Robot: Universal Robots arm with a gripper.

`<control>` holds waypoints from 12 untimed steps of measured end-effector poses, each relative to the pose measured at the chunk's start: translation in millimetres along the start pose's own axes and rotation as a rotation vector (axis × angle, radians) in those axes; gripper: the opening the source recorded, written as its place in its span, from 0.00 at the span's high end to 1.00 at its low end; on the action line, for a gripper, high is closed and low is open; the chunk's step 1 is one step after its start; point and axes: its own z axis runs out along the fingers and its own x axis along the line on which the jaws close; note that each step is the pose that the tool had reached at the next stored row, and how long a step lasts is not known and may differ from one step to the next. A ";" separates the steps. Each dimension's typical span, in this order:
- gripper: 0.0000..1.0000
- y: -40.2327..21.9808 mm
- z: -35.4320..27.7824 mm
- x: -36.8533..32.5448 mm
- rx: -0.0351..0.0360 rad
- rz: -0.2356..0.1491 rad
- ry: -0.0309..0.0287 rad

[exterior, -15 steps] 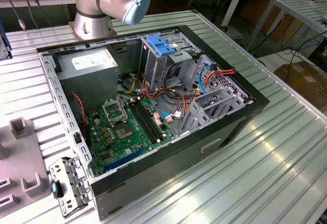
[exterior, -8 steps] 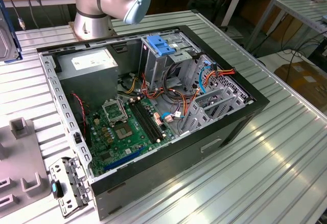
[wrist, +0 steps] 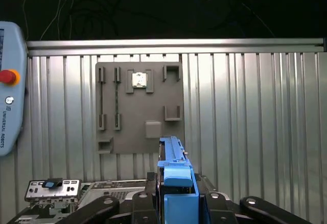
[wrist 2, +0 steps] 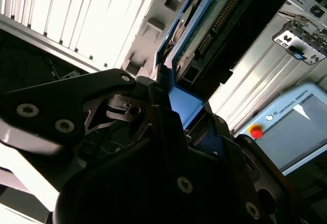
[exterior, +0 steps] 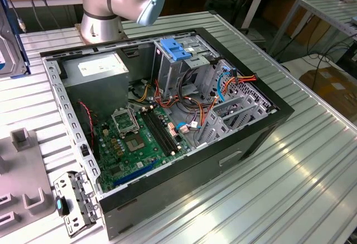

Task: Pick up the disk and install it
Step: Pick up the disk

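Note:
The disk (wrist: 173,170) stands on edge between my gripper's (wrist: 176,206) dark fingers, its blue side rail facing the first wrist view. My gripper is shut on it and holds it above the ribbed metal table. In the second wrist view the disk (wrist 2: 207,27) shows its green circuit-board side and a blue rail, running away from the gripper's black linkages. At the exterior view's far left edge a silver and blue slab, the disk (exterior: 10,46), hangs beside the open computer case (exterior: 251,144).
The case lies open with a grey power-supply box (exterior: 97,68), a motherboard (exterior: 139,138), and a metal cage topped by a blue bracket (exterior: 175,49). A grey fixture plate (wrist: 133,111) and a loose metal bracket (exterior: 75,202) lie on the table. A teach pendant (wrist: 10,86) sits nearby.

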 end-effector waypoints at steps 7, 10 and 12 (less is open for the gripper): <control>0.63 -26.3 -0.7 3.0 0.0000 0.000 0.0001; 0.63 -39.1 -1.0 3.9 0.0000 0.000 0.0001; 0.63 -47.6 -1.1 4.6 0.0000 0.000 0.0001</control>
